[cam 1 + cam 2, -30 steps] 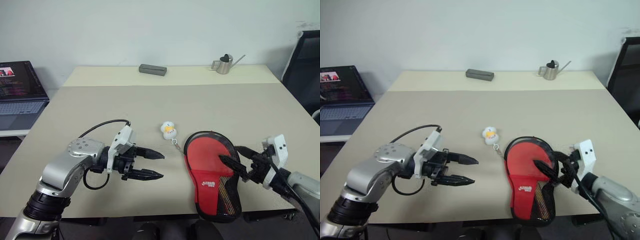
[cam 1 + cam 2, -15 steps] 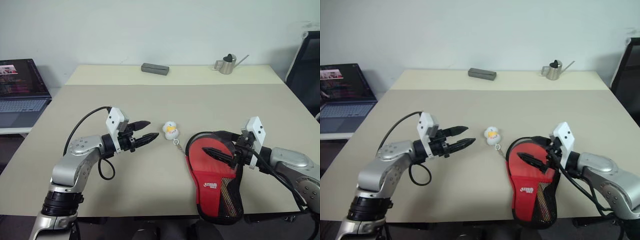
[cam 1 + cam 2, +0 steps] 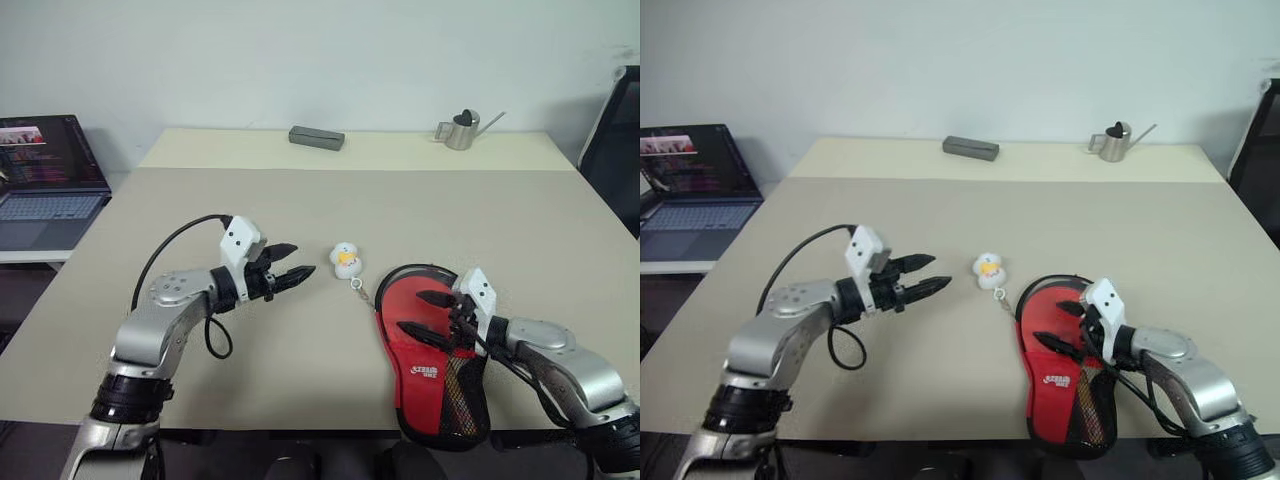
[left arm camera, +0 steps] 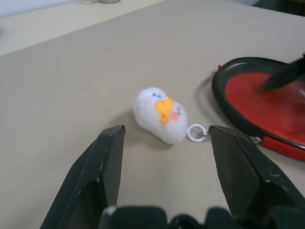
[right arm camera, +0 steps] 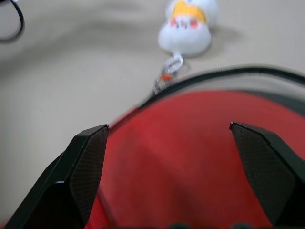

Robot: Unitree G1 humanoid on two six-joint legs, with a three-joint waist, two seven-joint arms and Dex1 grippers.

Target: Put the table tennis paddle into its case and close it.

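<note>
Left wrist view: left gripper gapes empty toward the plush charm. Pinch it squarely, while the wide-spread right gripper pins the case, lower right.

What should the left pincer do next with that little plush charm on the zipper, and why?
Probably ease forward and close on the plush charm. The left pincer is open with the charm lying just ahead between its fingers, untouched. The case looks unzipped around its round end, and the open right pincer hovers over its red face, apparently to steady it.
</note>
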